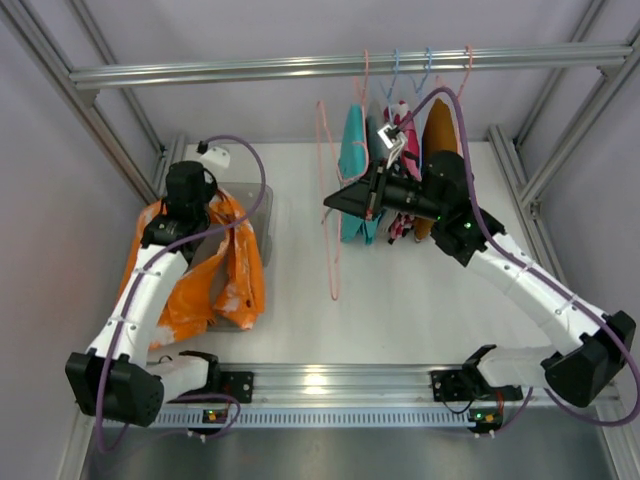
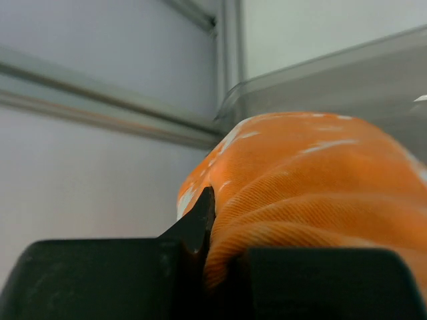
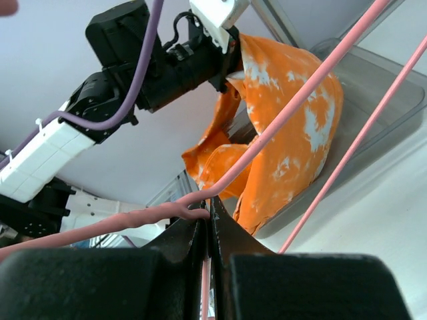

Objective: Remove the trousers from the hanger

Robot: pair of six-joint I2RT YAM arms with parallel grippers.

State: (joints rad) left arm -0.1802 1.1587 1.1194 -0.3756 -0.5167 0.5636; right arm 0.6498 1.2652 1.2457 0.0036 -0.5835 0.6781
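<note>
Orange cloth: the trousers (image 1: 235,270) are soft and floppy, blotched with white tie-dye. They hang in folds from the left gripper (image 2: 220,240) at the table's left side, and their lower end is bunched in and over the bin (image 1: 262,225).
Clear plastic: the bin is hard-walled and see-through, and sits directly under the trousers.
Pink wire: the hanger (image 1: 330,260) is thin, stiff and bare. Its long frame runs both ways past the right gripper (image 3: 208,223), toward the near edge of the table and toward the back.
Gap: the trousers lie to the left of the hanger and well apart from it, with no cloth on the wire. By my reading the removal is done, and the left arm, the only one near the cloth, just has to let go.
Left jaws: clamped on a thick ridged fold of the trousers that bulges out between the black fingers.
Right jaws: pressed together on the hanger's wire where it bends.
</note>
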